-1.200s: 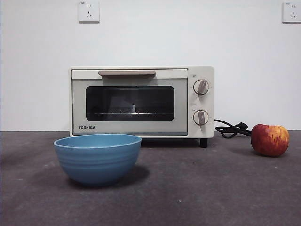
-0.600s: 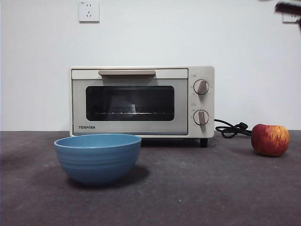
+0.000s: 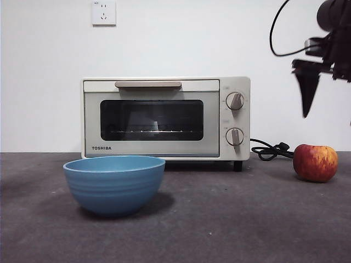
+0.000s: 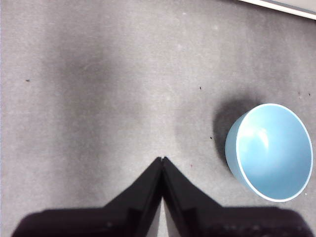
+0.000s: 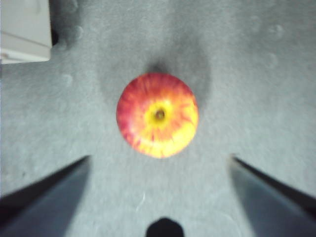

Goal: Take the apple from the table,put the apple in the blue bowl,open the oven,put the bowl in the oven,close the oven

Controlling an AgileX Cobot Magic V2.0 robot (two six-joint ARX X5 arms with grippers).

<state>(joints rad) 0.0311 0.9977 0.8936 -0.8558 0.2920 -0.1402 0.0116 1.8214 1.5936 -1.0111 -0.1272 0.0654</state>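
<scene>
Hovering the right gripper (image 5: pixel 159 163), jaws spread wide, above the apple (image 5: pixel 157 114), centring before lowering; left gripper (image 4: pixel 162 159) waiting closed.

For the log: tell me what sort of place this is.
Likely a lab mock-up of a kitchen: a toaster oven on a bare grey table, a plain white wall with sockets.

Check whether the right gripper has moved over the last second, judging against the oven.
Yes. The right gripper has come into the front view at the top corner and descended, now hanging open to the side of the oven, above the apple.
</scene>
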